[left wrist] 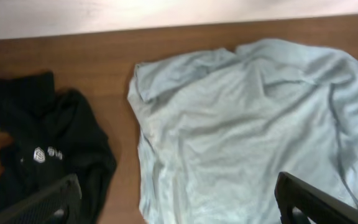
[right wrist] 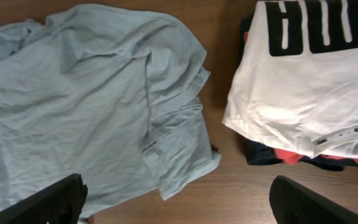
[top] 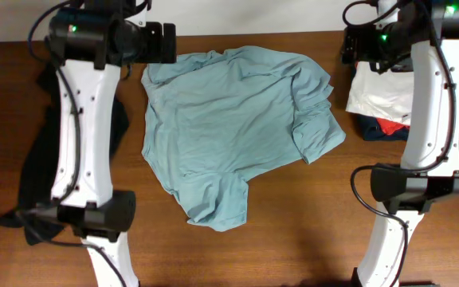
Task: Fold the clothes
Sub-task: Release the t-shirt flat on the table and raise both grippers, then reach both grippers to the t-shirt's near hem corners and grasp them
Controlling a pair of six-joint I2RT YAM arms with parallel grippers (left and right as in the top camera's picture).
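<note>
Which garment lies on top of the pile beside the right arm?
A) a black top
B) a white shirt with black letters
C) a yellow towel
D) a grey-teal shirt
B: the white shirt with black letters lies uppermost, red cloth showing under its edge.

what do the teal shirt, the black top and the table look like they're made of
The pale teal shirt: thin, matte knit, probably cotton jersey; it lies in soft fine wrinkles.
The black top: matte dark fabric with a small white printed logo; weave too dark to tell.
The table: brown wood or wood-look laminate, faint grain streaks, low sheen.
</note>
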